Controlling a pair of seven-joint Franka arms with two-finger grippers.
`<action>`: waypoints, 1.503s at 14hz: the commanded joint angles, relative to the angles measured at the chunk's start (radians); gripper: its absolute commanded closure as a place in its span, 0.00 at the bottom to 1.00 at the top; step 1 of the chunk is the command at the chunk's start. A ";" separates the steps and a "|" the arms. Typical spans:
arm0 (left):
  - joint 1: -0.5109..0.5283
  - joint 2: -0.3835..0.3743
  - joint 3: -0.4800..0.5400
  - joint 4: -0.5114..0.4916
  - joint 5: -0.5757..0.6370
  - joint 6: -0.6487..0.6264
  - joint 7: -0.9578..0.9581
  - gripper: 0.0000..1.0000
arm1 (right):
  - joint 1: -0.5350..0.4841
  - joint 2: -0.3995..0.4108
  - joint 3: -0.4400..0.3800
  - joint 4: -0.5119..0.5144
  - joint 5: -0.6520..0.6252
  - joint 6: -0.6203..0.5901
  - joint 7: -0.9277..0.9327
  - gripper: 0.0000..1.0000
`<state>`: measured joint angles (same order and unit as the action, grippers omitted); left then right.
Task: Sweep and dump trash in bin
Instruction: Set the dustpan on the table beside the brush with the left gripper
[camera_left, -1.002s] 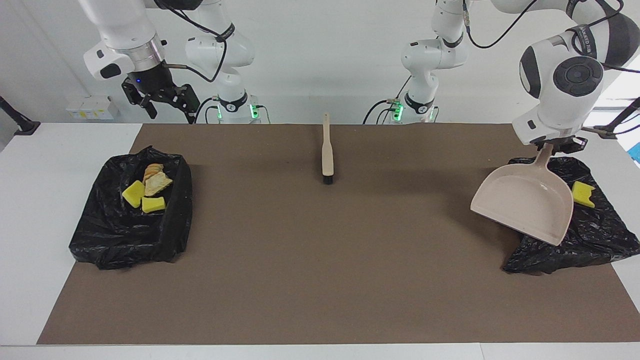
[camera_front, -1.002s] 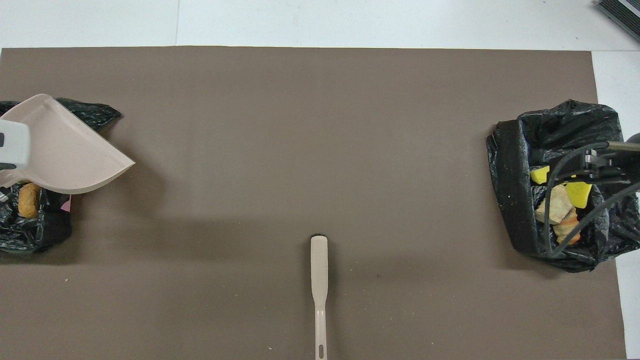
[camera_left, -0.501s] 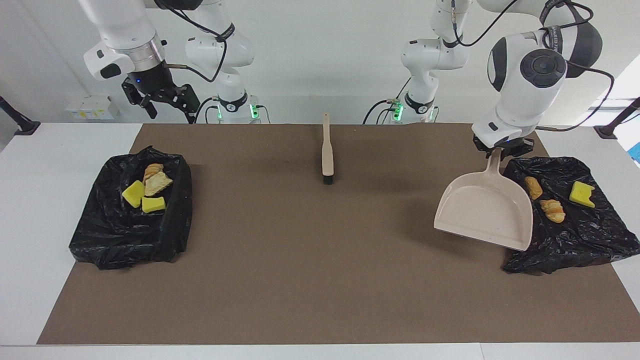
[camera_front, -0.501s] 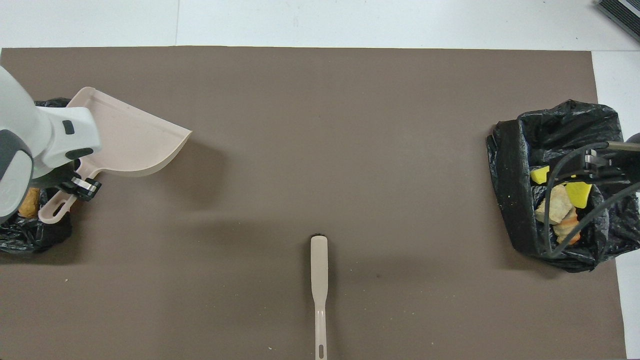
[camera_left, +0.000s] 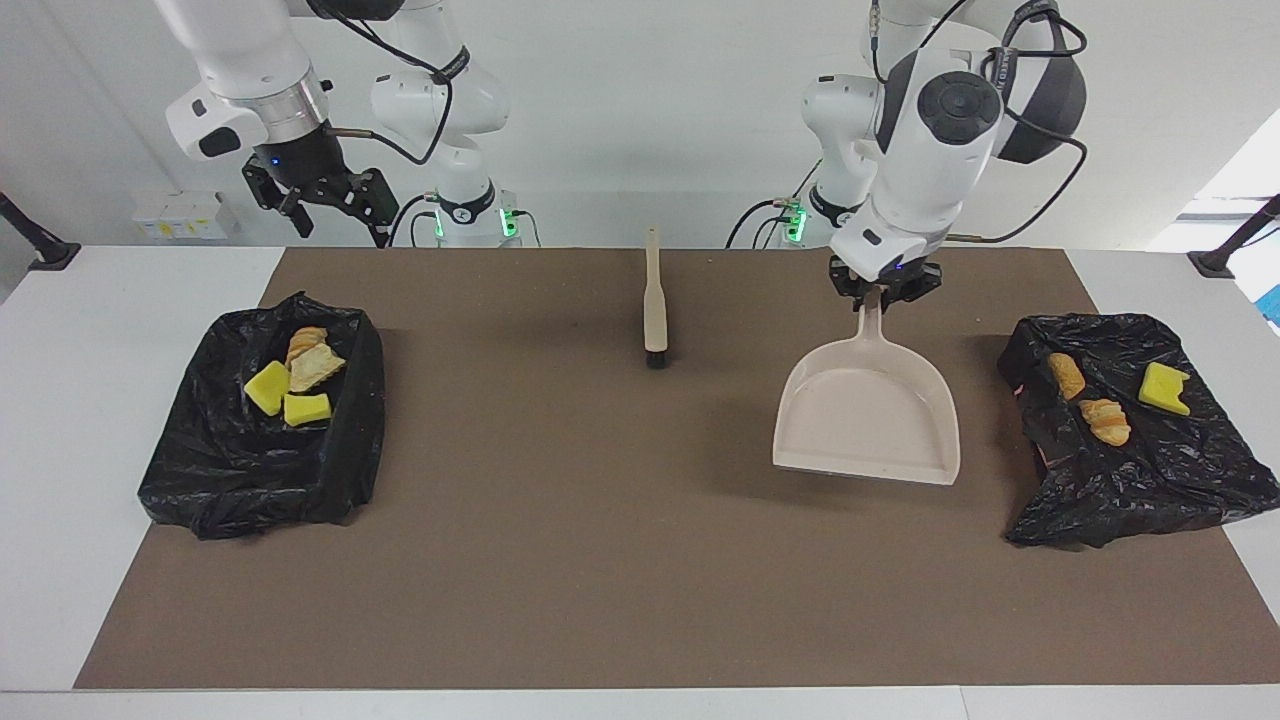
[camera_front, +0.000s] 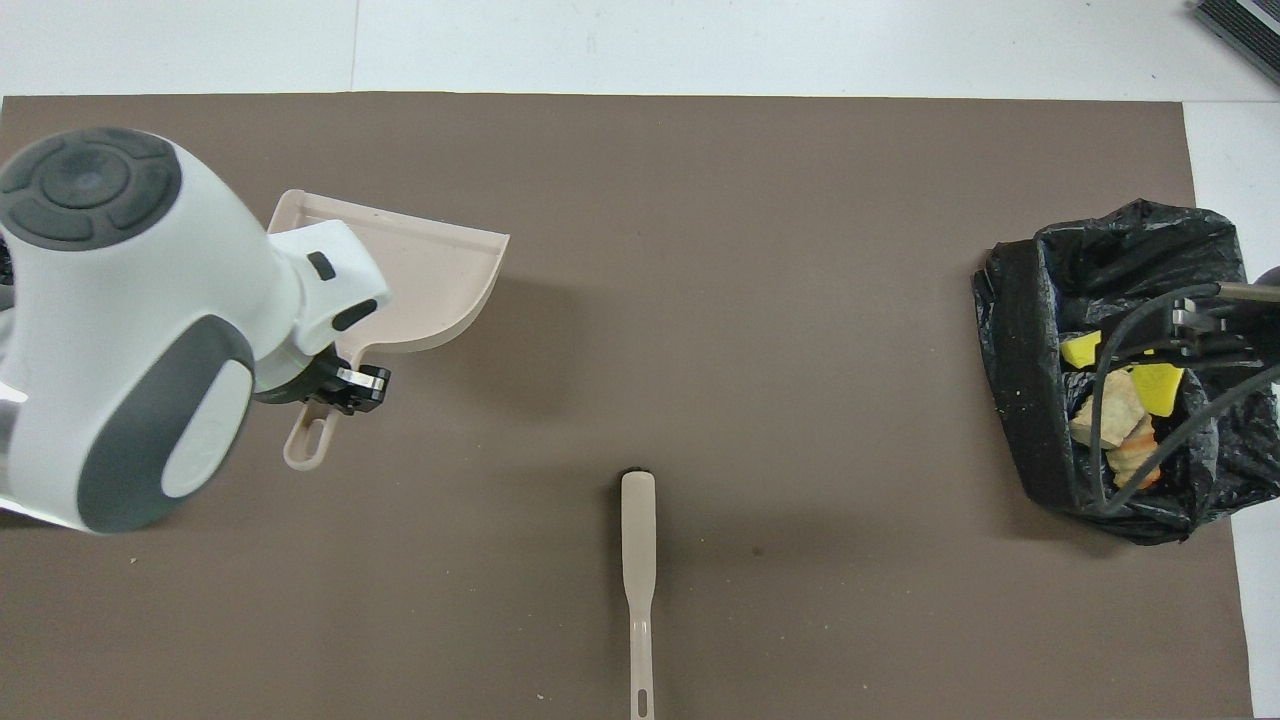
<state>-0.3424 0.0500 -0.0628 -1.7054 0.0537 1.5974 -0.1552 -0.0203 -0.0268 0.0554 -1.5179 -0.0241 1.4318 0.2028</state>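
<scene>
No brand or writing can be read on anything here.

At the right arm's end of the brown mat (camera_left: 560, 560) sits a black-lined bin (camera_left: 200, 480) holding two yellow sponges (camera_left: 287, 398) and tan bread pieces (camera_left: 310, 360). The right gripper (camera_left: 335, 215) hangs over the table edge just above that bin, jaws wide apart and holding nothing; this arm waits.

At mid-table lies the brush (camera_left: 654, 300), its long axis running straight toward the robots, bristles at the end farther from them.

The left gripper (camera_left: 880, 293) is clamped on the handle of the dustpan (camera_left: 868, 415), which hangs over the mat between brush and second bin, handle toward the robots and mouth pointing away from them.

At the left arm's end the second bin (camera_left: 1160, 490) holds two brown pastries (camera_left: 1090, 400) and a sponge (camera_left: 1165, 388).
</scene>
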 joint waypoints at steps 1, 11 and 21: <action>-0.093 -0.015 0.018 -0.022 -0.052 0.079 -0.108 1.00 | -0.012 -0.007 0.001 -0.010 0.007 0.012 -0.016 0.00; -0.296 0.227 0.017 -0.031 -0.115 0.507 -0.492 1.00 | -0.012 -0.007 0.001 -0.010 0.007 0.012 -0.016 0.00; -0.342 0.357 0.020 -0.036 -0.078 0.635 -0.555 0.11 | -0.015 -0.007 0.000 -0.010 0.007 0.010 -0.016 0.00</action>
<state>-0.6679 0.4025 -0.0632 -1.7480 -0.0515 2.2167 -0.6912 -0.0219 -0.0268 0.0522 -1.5179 -0.0241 1.4318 0.2028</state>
